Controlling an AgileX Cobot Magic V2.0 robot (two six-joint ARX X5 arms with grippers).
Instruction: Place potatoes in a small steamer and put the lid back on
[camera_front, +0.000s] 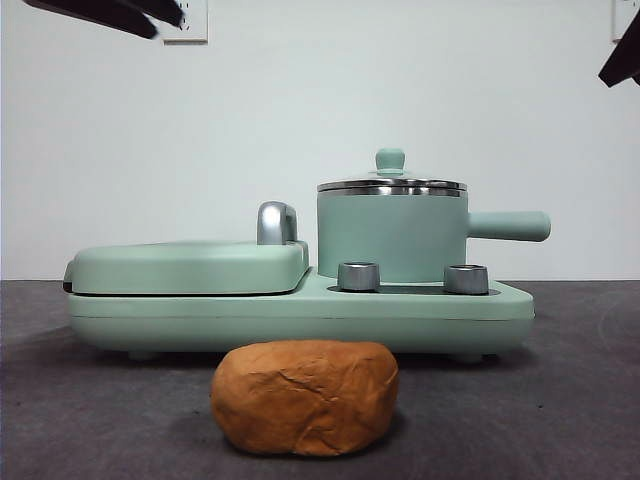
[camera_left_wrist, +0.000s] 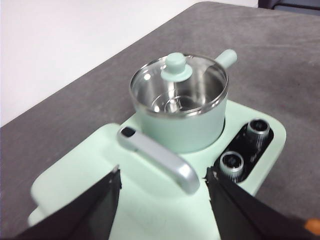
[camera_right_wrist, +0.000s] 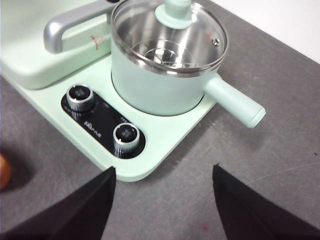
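An orange-brown wrinkled potato (camera_front: 305, 397) lies on the dark table in front of the cooker. The mint-green steamer pot (camera_front: 392, 235) stands on the cooker's right side, its stubby handle (camera_front: 510, 226) pointing right. The glass lid (camera_front: 391, 184) with a green knob sits on the pot. The pot also shows in the left wrist view (camera_left_wrist: 180, 125) and the right wrist view (camera_right_wrist: 160, 82), its inside empty. My left gripper (camera_left_wrist: 162, 200) is open, high above the griddle cover. My right gripper (camera_right_wrist: 164, 200) is open, high above the table beside the cooker. A sliver of potato (camera_right_wrist: 3, 172) shows at the edge.
The mint-green cooker base (camera_front: 300, 315) carries a flat griddle cover (camera_front: 190, 265) with a chrome handle (camera_front: 276, 222) on its left and two steel dials (camera_front: 358, 276) at the front. Black arm tips show at the top corners (camera_front: 110, 14). A white wall stands behind.
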